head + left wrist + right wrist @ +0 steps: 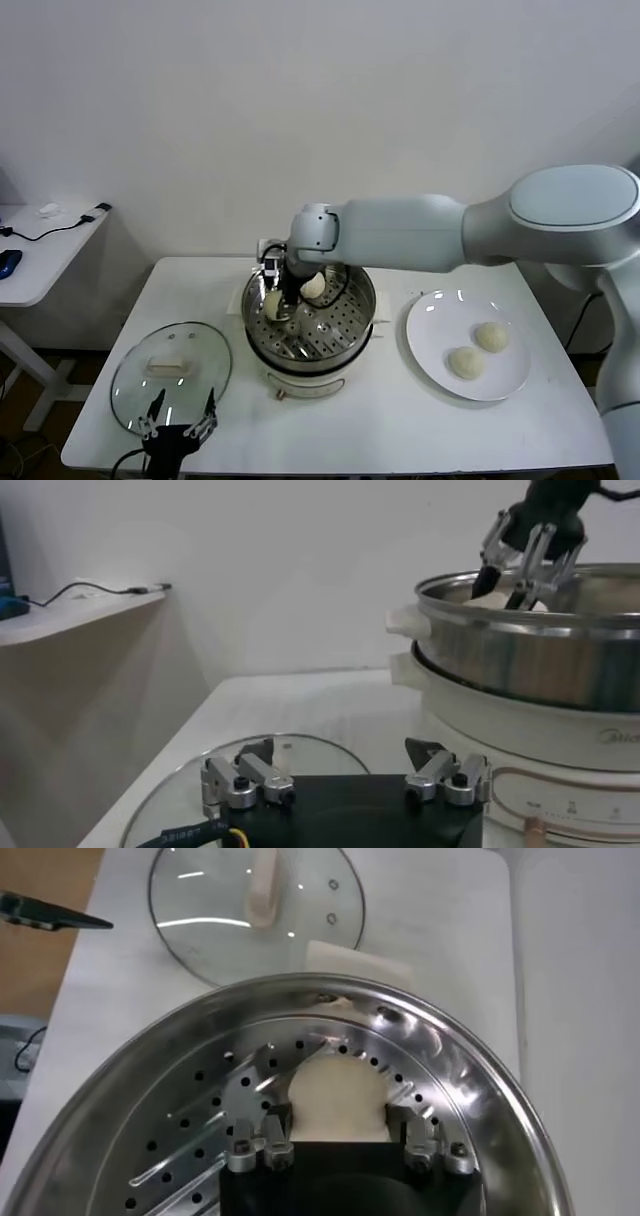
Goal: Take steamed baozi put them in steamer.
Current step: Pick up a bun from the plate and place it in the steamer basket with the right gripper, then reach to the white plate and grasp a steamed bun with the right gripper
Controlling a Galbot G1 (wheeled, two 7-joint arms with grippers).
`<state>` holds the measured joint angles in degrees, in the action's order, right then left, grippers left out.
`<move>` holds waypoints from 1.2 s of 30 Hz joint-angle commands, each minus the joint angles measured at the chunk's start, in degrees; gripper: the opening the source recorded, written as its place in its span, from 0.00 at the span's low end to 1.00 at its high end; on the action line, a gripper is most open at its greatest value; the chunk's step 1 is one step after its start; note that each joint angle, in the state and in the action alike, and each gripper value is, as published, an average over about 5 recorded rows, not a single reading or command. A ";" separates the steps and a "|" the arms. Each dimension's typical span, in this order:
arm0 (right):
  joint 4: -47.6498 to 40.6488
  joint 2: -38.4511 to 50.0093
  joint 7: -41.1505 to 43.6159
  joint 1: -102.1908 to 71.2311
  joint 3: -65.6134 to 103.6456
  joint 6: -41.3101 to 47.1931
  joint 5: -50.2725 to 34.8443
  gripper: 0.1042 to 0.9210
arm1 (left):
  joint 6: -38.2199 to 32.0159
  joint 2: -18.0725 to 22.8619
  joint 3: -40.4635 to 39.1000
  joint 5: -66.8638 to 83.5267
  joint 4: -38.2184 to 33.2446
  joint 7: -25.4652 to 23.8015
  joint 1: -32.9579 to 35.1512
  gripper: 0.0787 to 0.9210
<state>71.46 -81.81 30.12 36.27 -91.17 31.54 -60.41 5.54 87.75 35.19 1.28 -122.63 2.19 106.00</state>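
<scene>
The steamer stands at mid-table, a shiny perforated basket on a white pot base. My right gripper reaches into its left side and is shut on a cream-white baozi, low over the perforated floor. In the right wrist view the gripper has that baozi pressed between both fingers. A second baozi lies at the back of the basket. Two more baozi lie on the white plate at the right. My left gripper is open and empty at the table's front left.
The glass lid with its white handle lies flat left of the steamer, under my left gripper. The steamer's wall rises to the right in the left wrist view. A side table with cables stands far left.
</scene>
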 commanded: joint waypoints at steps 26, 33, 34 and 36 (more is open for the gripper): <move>8.97 42.55 31.40 22.48 -14.13 -23.60 22.78 0.88 | 0.86 0.41 0.94 -0.04 -0.11 -0.27 -0.58 0.88; 10.54 49.33 29.38 13.24 -14.20 -22.55 30.69 0.88 | 1.26 0.92 1.33 -0.10 -0.28 -0.29 -0.63 0.88; 10.79 49.68 28.89 12.07 -13.89 -22.09 31.43 0.88 | 1.27 1.00 1.39 -0.10 -0.25 -0.29 -0.61 0.88; 11.35 50.24 27.64 9.58 -13.11 -20.86 32.85 0.88 | 1.26 1.14 1.52 -0.10 -0.19 -0.28 -0.55 0.88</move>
<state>80.46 -43.47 55.92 51.36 -101.51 11.79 -37.56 6.72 88.65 36.49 1.15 -122.87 1.92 105.39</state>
